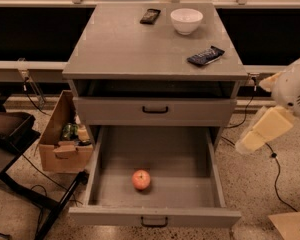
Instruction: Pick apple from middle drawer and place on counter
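Note:
The apple [141, 179], small and red-orange, lies on the floor of the pulled-out middle drawer [155, 216], near its front and a little left of centre. The counter [140, 44] is the grey top of the cabinet above it. My arm with the gripper [251, 140] hangs at the right of the cabinet, beside the open drawer's right wall, well apart from the apple and above floor level. Nothing is seen held in it.
On the counter stand a white bowl [186, 20], a dark packet [205, 56] and a dark flat object [150, 16]. A closed drawer front with a black handle [155, 110] sits above the open drawer. A cardboard box [65, 141] stands left; cables [277, 179] lie right.

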`<control>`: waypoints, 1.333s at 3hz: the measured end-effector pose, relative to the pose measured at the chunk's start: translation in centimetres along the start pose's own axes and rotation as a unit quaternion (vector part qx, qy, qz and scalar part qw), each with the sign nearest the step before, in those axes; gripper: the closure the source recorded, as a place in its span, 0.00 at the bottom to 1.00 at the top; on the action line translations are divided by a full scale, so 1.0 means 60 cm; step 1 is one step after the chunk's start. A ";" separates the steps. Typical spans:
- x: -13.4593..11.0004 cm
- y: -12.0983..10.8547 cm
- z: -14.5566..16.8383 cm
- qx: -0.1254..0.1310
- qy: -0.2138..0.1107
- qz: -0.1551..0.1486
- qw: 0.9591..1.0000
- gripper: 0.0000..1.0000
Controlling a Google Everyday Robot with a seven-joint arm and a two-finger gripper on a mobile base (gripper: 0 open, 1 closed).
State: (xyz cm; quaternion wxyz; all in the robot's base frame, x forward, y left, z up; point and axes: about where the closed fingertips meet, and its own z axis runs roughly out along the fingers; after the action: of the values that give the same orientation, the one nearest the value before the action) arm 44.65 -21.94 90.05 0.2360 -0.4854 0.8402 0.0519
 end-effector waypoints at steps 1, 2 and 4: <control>0.023 0.011 0.104 -0.015 -0.034 0.029 0.999 0.00; -0.003 -0.040 0.185 0.023 -0.091 0.044 0.995 0.00; -0.003 -0.037 0.241 0.035 -0.103 0.048 0.993 0.00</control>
State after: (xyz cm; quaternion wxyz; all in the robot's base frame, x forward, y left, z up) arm 51.59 -18.38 77.64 0.3355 -0.4284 0.8348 0.0839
